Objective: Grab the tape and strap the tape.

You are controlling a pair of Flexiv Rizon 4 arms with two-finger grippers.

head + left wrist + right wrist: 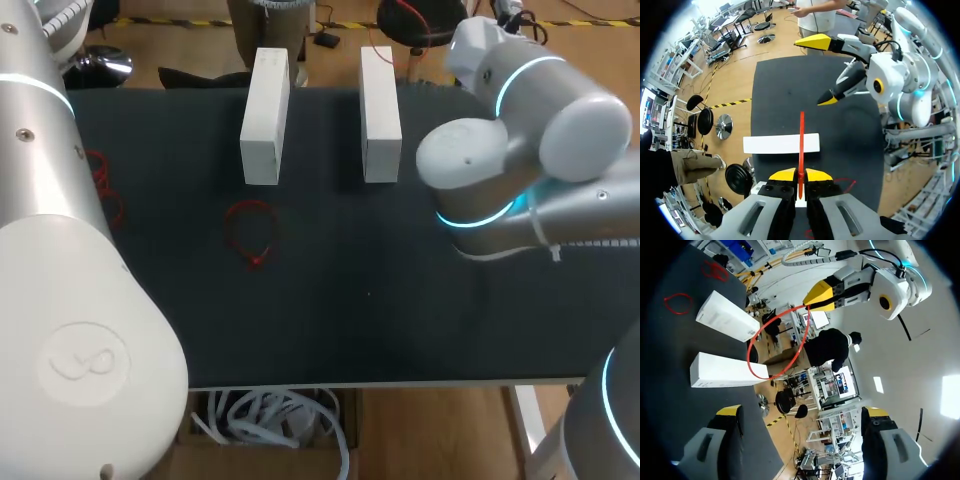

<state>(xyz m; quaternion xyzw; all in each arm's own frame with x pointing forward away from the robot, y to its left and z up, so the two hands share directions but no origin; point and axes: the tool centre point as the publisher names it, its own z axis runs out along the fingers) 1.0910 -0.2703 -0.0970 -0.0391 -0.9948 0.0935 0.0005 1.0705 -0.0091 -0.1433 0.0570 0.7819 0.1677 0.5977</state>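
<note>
My left gripper [800,175] is shut on a red tape loop [801,135], which shows edge-on as a thin red line rising from the yellow tips. From the right wrist view the same loop [748,356] hangs as a wide oval from my left gripper [820,295], held in the air above the table. My right gripper [802,411] stands wide open with nothing between its fingers, facing the loop from a distance. It shows too in the left wrist view, where the right gripper [807,73] is ahead and apart. Neither gripper shows in the head view.
Two long white boxes [267,118] [380,115] lie side by side at the far part of the black table [400,300]. A second red loop [250,232] lies flat on the table, and a bunch of red tapes [100,180] lies at the left edge.
</note>
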